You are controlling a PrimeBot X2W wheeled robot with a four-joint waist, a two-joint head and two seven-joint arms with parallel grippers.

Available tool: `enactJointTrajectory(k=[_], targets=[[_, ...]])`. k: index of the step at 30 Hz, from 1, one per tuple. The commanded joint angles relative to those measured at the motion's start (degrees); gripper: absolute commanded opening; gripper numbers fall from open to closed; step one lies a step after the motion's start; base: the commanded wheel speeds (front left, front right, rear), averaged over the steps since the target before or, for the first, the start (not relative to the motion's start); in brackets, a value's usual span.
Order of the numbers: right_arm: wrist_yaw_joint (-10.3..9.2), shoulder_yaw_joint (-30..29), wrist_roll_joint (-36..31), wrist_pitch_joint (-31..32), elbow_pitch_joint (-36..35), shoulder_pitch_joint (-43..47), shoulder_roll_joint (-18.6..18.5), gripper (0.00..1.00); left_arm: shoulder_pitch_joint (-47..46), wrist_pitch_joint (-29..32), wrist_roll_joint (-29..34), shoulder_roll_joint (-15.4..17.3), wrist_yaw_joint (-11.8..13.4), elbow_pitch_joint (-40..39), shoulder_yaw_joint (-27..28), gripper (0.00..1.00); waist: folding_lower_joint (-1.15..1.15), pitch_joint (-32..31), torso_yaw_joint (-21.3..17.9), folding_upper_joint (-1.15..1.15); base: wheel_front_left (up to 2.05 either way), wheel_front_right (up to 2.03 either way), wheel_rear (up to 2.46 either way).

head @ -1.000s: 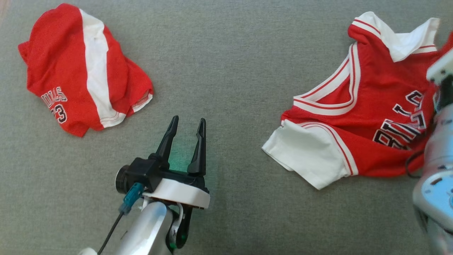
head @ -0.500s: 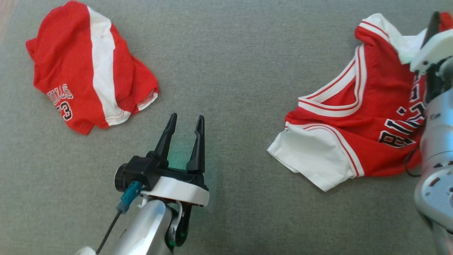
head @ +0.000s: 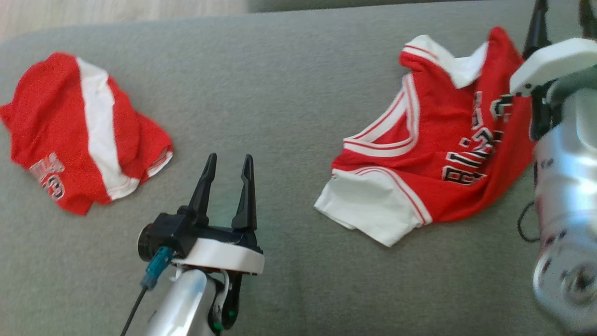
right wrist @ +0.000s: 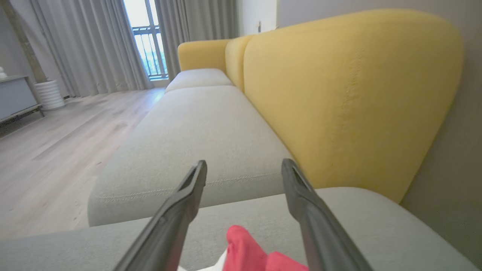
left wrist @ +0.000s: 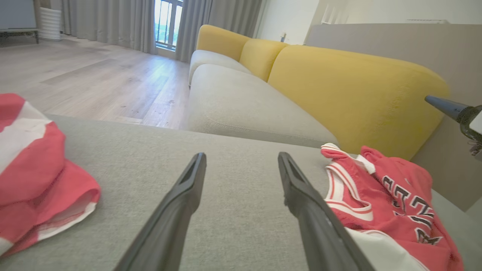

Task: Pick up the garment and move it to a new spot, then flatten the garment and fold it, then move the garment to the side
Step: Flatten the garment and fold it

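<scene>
The garment, a red jersey point(head: 419, 154) with white trim and black lettering, lies loosely spread on the grey cushion point(head: 280, 102), right of centre. It also shows in the left wrist view as the jersey point(left wrist: 388, 203). My right gripper point(head: 559, 14) hangs open above the jersey's far right edge with nothing between its fingers. In the right wrist view the right gripper point(right wrist: 244, 165) stands wide, with a red fold of the jersey point(right wrist: 244, 248) below the gap. My left gripper point(head: 228, 161) is open and empty over bare cushion, left of the jersey; the left gripper point(left wrist: 241, 158) points across the seat.
A second crumpled red and white garment point(head: 79, 135) lies at the far left, seen also as the garment point(left wrist: 34, 177). A yellow sofa backrest point(right wrist: 339, 94) and another grey seat point(right wrist: 196, 128) stand beyond the cushion's far edge. Wooden floor point(left wrist: 94, 75) lies to the left.
My right gripper has opened, let go of the jersey and lifted toward the far edge. The head camera has tilted, shifting the whole picture. The left gripper has risen slightly.
</scene>
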Motion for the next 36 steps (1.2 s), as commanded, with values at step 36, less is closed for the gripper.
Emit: enactJointTrajectory(k=[36], targets=[[-0.04,28.7,28.3,2.9,-52.4,50.5,0.5,1.0,-5.5,3.1,2.0,0.2,-5.3,12.0,-9.6,1.0,0.01,-2.2,-7.4,0.0,0.0,0.0,0.0]])
